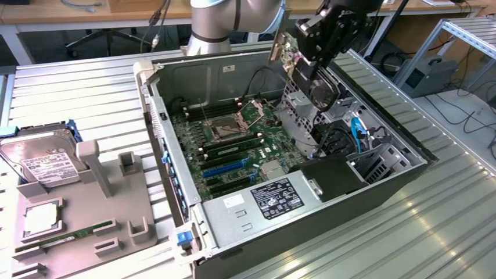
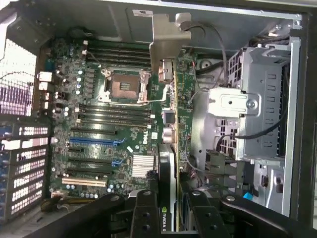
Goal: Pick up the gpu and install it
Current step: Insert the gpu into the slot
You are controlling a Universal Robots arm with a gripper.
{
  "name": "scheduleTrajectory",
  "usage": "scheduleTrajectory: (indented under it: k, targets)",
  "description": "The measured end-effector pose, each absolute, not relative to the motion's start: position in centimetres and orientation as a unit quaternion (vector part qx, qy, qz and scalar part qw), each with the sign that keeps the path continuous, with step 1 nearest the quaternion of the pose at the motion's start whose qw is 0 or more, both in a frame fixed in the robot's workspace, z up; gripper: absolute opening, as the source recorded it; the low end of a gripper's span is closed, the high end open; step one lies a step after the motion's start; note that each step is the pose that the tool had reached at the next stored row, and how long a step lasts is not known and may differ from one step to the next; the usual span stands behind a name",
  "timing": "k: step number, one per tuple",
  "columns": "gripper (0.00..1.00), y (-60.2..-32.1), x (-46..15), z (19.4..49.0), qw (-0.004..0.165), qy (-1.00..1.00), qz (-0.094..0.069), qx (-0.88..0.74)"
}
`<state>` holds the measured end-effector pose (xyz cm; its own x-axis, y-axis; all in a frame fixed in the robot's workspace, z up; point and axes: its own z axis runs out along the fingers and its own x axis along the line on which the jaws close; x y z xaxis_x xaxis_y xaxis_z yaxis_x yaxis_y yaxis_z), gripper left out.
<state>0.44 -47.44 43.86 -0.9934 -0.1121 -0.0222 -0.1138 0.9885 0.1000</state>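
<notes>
At the exterior view's left, the hard drive (image 1: 39,160) lies on the grey fixture (image 1: 116,203), outside the left wall of the open case (image 1: 159,125). Inside, the motherboard (image 1: 232,142) lies flat, its blue slots (image 2: 94,141) uncovered. Toward the far right, the gripper (image 1: 308,55) clamps the gpu (image 1: 322,92) in its jaws, upright over the strip between the motherboard's edge and the drive cage (image 2: 257,99)
</notes>
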Motion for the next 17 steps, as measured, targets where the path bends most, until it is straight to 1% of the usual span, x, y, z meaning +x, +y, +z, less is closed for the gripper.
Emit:
scheduleTrajectory:
  k: [5, 17]
  targets:
    - [0.27, -47.44, 0.44, 43.75, 0.004, 0.988, 0.05, -0.147]
    - [0.27, -47.44, 0.44, 43.59, -0.004, 0.955, 0.049, -0.293]
